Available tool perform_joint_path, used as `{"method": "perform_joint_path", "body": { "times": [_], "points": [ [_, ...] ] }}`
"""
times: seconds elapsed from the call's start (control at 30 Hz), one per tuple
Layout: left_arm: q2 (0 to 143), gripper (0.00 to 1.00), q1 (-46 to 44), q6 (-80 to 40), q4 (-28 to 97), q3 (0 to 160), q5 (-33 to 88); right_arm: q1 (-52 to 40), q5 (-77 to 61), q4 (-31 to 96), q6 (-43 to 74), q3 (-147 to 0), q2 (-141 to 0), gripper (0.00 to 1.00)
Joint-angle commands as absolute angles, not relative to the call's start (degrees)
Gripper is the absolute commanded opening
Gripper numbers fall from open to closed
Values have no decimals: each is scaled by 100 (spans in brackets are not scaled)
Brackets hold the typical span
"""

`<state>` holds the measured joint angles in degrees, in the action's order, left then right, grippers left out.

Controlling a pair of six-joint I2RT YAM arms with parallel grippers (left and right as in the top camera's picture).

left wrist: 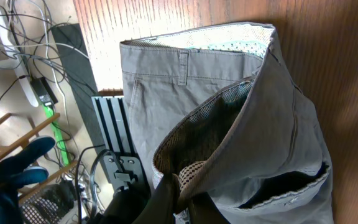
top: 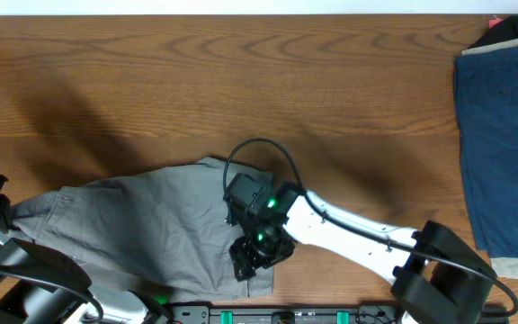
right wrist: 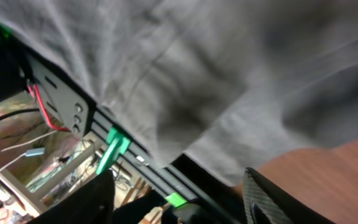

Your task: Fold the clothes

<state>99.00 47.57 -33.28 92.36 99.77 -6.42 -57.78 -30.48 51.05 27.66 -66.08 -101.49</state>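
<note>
The right gripper (right wrist: 179,182) holds its 2 fingers (right wrist: 263,199) spread wide with nothing between them, poised at the leg end of the shorts (top: 142,225), right at the near edge of the table (top: 241,81). The left gripper (left wrist: 178,202) is closed, and it seems to pinch a lifted fold at the waistband end, though its tips are mostly buried under cloth in the left wrist view. The shorts lie rumpled along the near edge, from the near-left corner toward the middle, with the waistband (left wrist: 191,43) at the left and the cloth reaching the black rail (right wrist: 73,109) in front. To fold well, the right fingers should straddle both layers of the leg hem before closing, taking a shallow bite clear of that rail so cloth, not frame, is caught. Both ends then want lifting together, just enough to pull the creases flat, before 1 end is carried over the other with edges matched. The dark blue garment (top: 502,144) at the right edge lies well apart and should be left alone.
</note>
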Motion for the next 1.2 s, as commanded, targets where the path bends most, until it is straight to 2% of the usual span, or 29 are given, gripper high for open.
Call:
{"method": "perform_joint_path", "body": {
  "times": [0.0,0.47,0.63,0.87,0.97,1.17],
  "points": [
    [9835,6,4794,-3463,9657,9953,-753,-6010,-3194,5094,3127,-6563,-10119,68],
    [9835,7,4794,-3465,9660,9953,-753,-6158,-3365,4390,3398,-6154,-10145,63],
    [9835,6,4794,-3465,9660,9953,-751,-6158,-3365,4209,3494,-6101,-10149,52],
    [9835,7,4792,-3465,9660,9953,-751,-6160,-3341,3900,3642,-5942,-10167,52],
    [9835,6,4794,-3463,9657,9953,-690,-6158,-3343,3769,3774,-5819,-10217,44],
    [9835,6,4794,-3463,9638,9953,-690,-6152,-3319,3660,3857,-5806,-10228,17]
  ]
}}
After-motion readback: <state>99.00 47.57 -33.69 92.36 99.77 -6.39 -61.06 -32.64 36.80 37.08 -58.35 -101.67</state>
